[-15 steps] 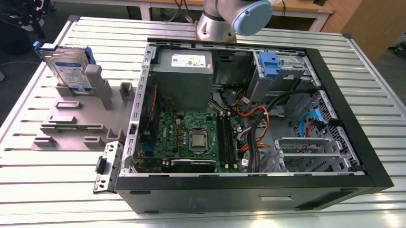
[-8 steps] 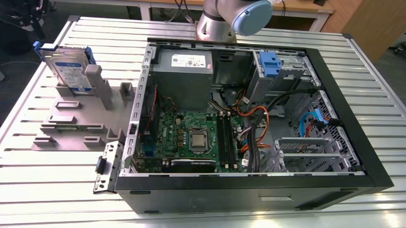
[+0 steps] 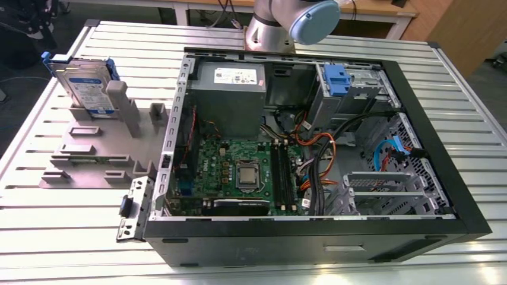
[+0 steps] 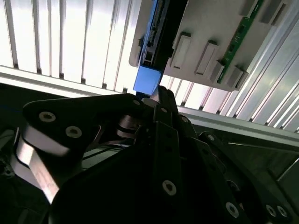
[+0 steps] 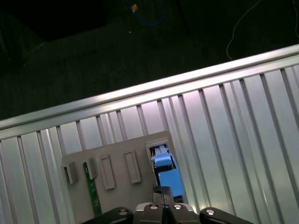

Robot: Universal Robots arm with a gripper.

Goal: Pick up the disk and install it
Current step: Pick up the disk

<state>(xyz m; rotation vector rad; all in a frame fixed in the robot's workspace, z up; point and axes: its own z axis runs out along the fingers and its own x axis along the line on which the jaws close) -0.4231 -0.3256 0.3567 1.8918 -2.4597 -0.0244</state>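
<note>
Not picked up yet: the disk (image 3: 85, 89) stands in its grey holder (image 3: 87, 133) at ten o'clock from the computer (image 3: 317, 234), the claw (image 5: 161, 189) above it pressed together, empty.

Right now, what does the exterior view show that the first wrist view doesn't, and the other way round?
The exterior view adds the open computer case with its motherboard, and the arm behind it. The first wrist view adds the tool close to the blue end of the disk, and dark floor beyond the table's edge. Both share the disk standing on edge in the grey holder on the slatted table.
</note>
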